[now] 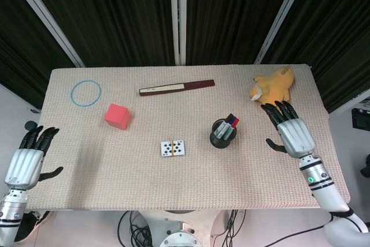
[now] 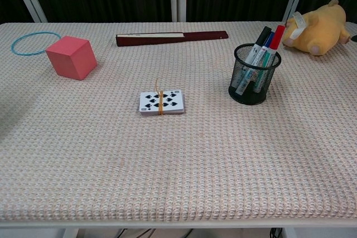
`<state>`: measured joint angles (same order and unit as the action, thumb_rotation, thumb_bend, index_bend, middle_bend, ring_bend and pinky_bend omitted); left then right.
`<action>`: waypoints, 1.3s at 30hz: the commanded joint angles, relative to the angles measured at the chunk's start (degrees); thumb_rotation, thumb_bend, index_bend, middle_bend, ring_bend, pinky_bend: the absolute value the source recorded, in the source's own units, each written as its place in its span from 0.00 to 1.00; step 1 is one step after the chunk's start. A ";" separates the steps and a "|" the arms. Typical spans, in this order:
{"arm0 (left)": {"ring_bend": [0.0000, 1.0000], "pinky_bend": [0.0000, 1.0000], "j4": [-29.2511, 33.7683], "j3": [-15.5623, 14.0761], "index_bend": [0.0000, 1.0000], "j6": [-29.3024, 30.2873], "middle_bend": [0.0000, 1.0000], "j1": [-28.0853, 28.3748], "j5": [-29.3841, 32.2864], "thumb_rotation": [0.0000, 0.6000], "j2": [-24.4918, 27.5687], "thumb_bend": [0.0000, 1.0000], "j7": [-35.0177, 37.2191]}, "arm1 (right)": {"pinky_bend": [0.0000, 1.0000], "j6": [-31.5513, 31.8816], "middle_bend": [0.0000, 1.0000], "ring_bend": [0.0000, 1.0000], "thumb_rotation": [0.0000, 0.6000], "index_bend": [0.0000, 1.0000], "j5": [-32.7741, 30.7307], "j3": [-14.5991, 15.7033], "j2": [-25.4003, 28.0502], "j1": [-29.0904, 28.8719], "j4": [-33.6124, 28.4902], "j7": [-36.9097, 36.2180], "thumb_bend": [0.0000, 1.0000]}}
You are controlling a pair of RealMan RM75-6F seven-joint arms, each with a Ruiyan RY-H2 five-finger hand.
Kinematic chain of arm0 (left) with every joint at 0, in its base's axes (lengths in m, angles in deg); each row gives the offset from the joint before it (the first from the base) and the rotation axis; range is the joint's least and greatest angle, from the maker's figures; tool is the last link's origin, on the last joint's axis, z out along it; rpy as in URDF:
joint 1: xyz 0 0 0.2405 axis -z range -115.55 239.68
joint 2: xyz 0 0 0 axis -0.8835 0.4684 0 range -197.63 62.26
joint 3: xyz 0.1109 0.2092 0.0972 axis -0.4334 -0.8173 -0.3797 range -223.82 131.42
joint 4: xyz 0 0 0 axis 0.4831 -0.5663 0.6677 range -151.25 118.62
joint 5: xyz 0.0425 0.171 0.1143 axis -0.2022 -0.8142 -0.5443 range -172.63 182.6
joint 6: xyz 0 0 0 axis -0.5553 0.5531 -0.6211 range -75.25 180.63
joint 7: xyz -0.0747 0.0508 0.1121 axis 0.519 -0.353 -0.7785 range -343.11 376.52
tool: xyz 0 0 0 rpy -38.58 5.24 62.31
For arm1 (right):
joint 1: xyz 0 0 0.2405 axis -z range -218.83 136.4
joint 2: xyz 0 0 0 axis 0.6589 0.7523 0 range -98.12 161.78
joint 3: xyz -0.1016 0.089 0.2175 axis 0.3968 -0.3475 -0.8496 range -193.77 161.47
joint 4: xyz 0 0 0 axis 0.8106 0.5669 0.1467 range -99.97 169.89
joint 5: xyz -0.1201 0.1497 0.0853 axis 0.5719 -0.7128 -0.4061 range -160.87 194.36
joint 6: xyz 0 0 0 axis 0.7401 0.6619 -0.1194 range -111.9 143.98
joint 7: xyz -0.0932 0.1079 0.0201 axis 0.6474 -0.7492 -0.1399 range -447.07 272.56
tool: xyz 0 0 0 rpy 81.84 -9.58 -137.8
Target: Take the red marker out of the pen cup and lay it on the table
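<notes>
Right of the pen cup (image 1: 223, 133), over the table, the right hand (image 1: 291, 133) hovers empty, fingers spread; the red marker (image 2: 274, 36) stands tilted inside; the left hand (image 1: 28, 159), also spread, is far off.

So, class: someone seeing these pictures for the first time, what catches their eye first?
Probably the black mesh pen cup right of the table's middle, with the red marker poking out of it. Next, the right hand, open over the table beside the cup, just below the yellow plush toy. The pink cube sits far left.
</notes>
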<state>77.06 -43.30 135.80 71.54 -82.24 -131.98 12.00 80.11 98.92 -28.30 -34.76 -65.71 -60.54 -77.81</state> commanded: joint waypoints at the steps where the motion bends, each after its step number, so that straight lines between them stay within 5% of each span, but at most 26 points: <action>1: 0.00 0.10 -0.17 0.04 0.11 -0.13 0.09 0.00 0.21 1.00 0.09 0.03 0.23 | 0.00 -5.65 0.12 0.00 1.00 0.00 -5.56 -1.97 -3.09 -5.31 -0.78 6.43 0.19; 9: 0.00 0.10 -1.06 0.15 0.11 -0.18 0.09 -0.19 0.86 1.00 0.44 0.03 1.61 | 0.00 -7.99 0.20 0.13 1.00 0.02 -11.65 -2.88 -9.45 -10.25 2.59 11.89 0.22; 16: 0.00 0.10 -2.01 0.29 0.11 -0.30 0.09 -0.21 1.21 1.00 0.54 0.03 2.86 | 0.00 -4.82 0.35 0.31 1.00 0.20 -12.35 -2.50 -14.01 -11.42 5.61 13.56 0.27; 27: 0.00 0.10 -2.49 0.11 0.11 0.11 0.09 -0.52 1.03 1.00 0.57 0.03 3.47 | 0.03 -2.47 0.40 0.35 1.00 0.35 -12.42 -1.42 -15.68 -11.53 6.41 13.30 0.32; 39: 0.00 0.10 -2.32 -0.17 0.11 -0.48 0.09 -0.50 1.07 1.00 0.95 0.03 3.76 | 0.05 -0.46 0.42 0.39 1.00 0.36 -12.39 -0.28 -15.97 -10.88 6.52 13.25 0.33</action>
<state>74.74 -43.46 135.34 71.03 -81.19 -131.03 15.74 79.61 86.59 -28.62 -50.74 -76.62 -54.01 -64.62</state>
